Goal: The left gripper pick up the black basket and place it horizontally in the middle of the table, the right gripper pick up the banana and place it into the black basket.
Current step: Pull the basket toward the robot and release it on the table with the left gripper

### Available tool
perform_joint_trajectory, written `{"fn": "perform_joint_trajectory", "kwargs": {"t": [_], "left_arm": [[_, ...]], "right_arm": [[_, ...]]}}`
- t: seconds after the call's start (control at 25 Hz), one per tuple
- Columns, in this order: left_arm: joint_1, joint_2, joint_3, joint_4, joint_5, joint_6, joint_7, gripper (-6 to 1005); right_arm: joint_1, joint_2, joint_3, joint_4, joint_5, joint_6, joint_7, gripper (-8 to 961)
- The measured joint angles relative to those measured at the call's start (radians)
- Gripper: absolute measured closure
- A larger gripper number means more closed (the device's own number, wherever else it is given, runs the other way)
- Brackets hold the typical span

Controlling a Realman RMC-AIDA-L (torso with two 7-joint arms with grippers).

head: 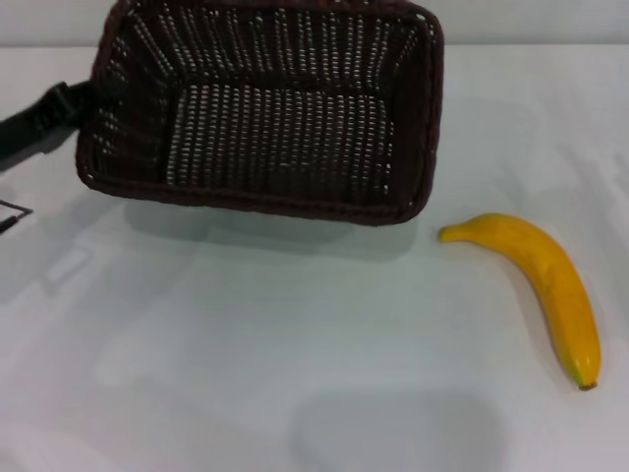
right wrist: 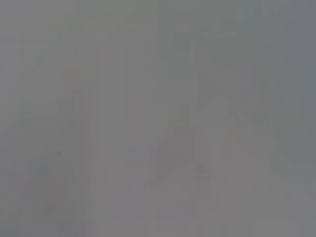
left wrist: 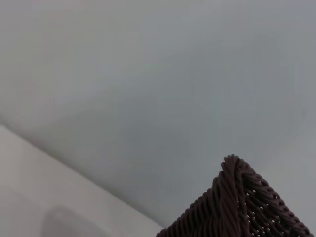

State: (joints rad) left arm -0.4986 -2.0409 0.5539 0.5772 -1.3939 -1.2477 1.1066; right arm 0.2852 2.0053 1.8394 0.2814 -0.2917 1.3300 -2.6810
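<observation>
White counter [head: 295, 374] fills the head view, smooth and bare across the near half except for the banana on the right. Up at the far side sits the black basket [head: 260, 108], and it looks tilted: its open mouth faces the camera, the woven floor and slatted walls in plain sight, and a soft shadow lies beneath its near rim. Its far edge runs out of the top of the view. On the left, the left tool [head: 44, 118] comes in as a dark bar and meets the basket's left wall; it is gripping that wall, its tips clamped on it. From the left wrist view, only one braided corner of the basket [left wrist: 237, 207] pokes in, with blank pale surface beyond it.

Over on the right, the banana [head: 541, 285] lies flat on the counter, close to the basket's near right corner, stem end nearest that corner, dark tip toward the near right edge. Open counter surrounds it on every other side, with a wide clear stretch between it and the left edge.

As for the right tool, it appears in no view; the right wrist view gives only a flat grey blur.
</observation>
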Motion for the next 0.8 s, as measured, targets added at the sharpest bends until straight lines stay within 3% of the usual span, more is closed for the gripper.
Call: {"fn": "perform_joint_trajectory", "kwargs": {"t": [0.2,0.56,0.8], "left_arm": [[0.003,-0.032,0.002,-0.02,-0.005,0.039,0.013,786],[-0.008,-0.034,0.01,-0.148,-0.039,0.098,0.044,777],[-0.008,-0.033,0.01,-0.162,-0.039,0.092,0.038,771]], "right_arm": [[0.007,-0.001,0.0,0.002,0.002,-0.001,-0.02,83],[0.027,-0.002,0.024,0.003,-0.002,-0.022,-0.022,84],[0.029,-0.002,0.03,0.002,0.004,-0.023,-0.022,83]]}}
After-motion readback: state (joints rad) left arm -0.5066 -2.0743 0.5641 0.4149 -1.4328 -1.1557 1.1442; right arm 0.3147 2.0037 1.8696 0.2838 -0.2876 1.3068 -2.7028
